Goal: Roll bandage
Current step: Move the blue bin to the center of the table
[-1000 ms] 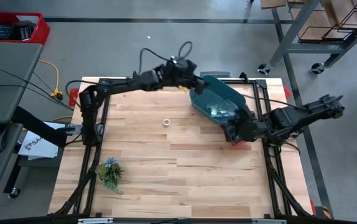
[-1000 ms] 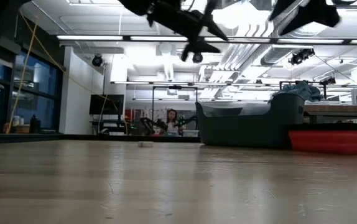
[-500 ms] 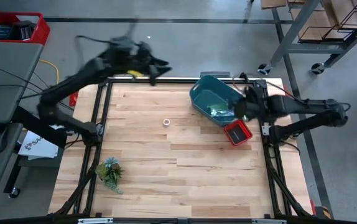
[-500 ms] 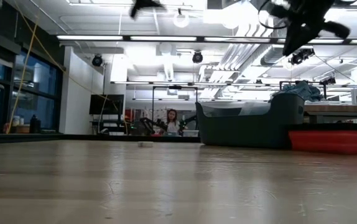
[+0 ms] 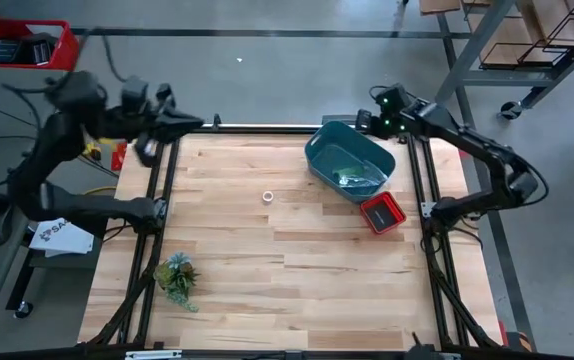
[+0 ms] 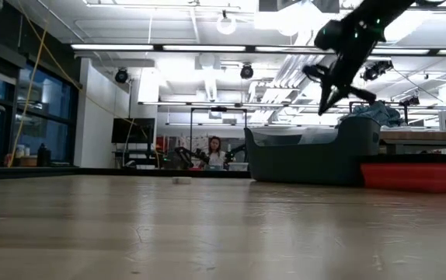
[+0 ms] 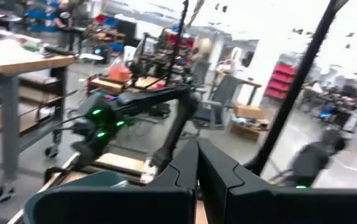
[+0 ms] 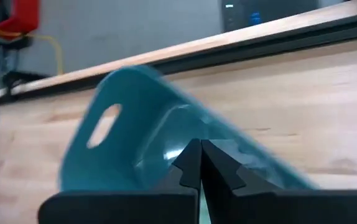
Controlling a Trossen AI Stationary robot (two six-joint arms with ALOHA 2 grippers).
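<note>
My left gripper [image 5: 197, 124] hangs shut and level above the table's far left corner, with nothing between its fingers [image 7: 197, 146]. My right gripper [image 5: 360, 121] is shut too. It slants down over the far rim of the teal bin [image 5: 319, 150], whose wall fills the right wrist view [image 8: 135, 130], and it holds nothing [image 8: 198, 146]. A pale greenish bundle [image 5: 355, 180] lies in the bin; whether it is the bandage I cannot tell. In the low view the right gripper [image 6: 328, 99] hangs above the bin [image 6: 301, 159].
A small red box [image 5: 382, 212] sits by the bin's near right corner. A small white ring [image 5: 267, 196] lies mid-table and a small leafy plant [image 5: 177, 278] stands near the left front. A black frame [image 5: 267, 128] runs along the far edge.
My left gripper has swung from over the bin toward the table's far left corner and risen. My right gripper has swung from beside the red box at the right edge toward the far edge, ending over the bin's far rim; its fingers, spread before, are now together.
</note>
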